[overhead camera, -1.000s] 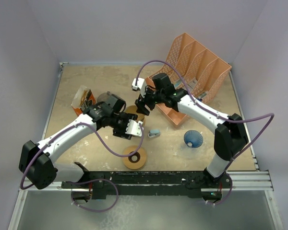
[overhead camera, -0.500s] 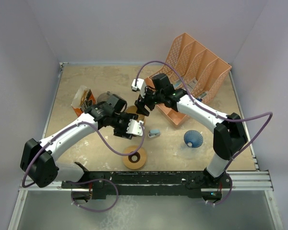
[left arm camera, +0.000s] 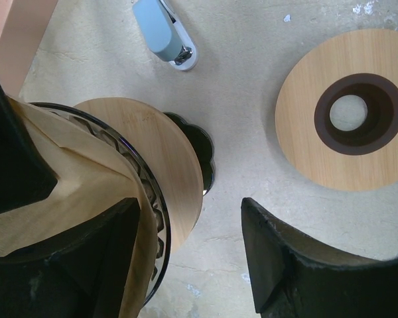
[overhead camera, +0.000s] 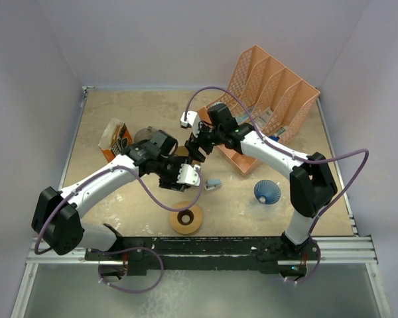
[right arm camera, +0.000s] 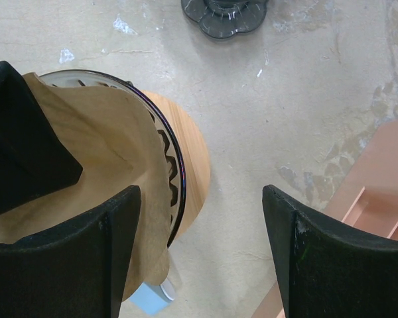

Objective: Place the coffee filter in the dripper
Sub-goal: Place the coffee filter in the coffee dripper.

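1. Two pincers crowd one dripper (right arm camera: 172, 169). The right pincer (right arm camera: 202, 222) gapes wide and grips nothing, a touch wider than a second ago.
2. The left pincer (left arm camera: 189, 222), jaws parted and empty, has edged nearer from the opposite side.
3. The coffee filter (right arm camera: 93, 132) sits in the dripper, rumpled, with one flap draped over the rim near each pincer's finger.
4. With the dripper standing on the surface (right arm camera: 272, 99), the paper seems placed, though probably not yet seated flat.
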You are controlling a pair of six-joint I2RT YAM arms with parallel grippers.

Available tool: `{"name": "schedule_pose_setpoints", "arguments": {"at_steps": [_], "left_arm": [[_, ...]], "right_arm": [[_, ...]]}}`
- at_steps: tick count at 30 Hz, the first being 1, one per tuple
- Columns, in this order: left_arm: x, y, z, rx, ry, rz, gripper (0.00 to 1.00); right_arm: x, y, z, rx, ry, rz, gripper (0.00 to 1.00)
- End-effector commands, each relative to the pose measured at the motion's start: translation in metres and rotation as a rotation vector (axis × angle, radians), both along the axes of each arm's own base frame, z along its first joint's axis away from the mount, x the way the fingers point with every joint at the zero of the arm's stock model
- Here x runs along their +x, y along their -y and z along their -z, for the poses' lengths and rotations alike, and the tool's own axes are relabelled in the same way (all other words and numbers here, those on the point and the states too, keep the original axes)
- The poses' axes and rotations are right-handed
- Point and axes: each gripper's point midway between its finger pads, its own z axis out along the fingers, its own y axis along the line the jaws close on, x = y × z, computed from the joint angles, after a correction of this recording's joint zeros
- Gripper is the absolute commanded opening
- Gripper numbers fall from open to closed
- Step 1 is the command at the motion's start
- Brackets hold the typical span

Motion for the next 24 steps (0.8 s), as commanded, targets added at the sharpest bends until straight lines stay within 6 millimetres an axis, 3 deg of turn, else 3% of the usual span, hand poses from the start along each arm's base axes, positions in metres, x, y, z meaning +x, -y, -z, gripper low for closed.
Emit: {"name": "schedule_pose_setpoints", "arguments": {"at_steps": [1, 8, 17, 24], "left_arm": [[0.005, 0.005, -0.008, -0.027, -0.002, -0.012, 0.63], [0.005, 0.002, -0.007, -0.018, -0.009, -0.016, 0.63], [0.012, 0.006, -0.035, -0.046, 0.029, -0.01, 0.65], [0.012, 0.006, -0.047, -0.054, 0.042, -0.002, 0.66]], "right_arm": [[0.007, 0.002, 0.0, -0.008, 0.018, 0.025, 0.76], [0.005, 0.0, -0.006, 0.007, 0.021, 0.009, 0.77], [-0.001, -0.008, -0.033, 0.058, 0.043, -0.049, 0.8], [-0.002, -0.008, -0.041, 0.066, 0.045, -0.059, 0.81]]}}
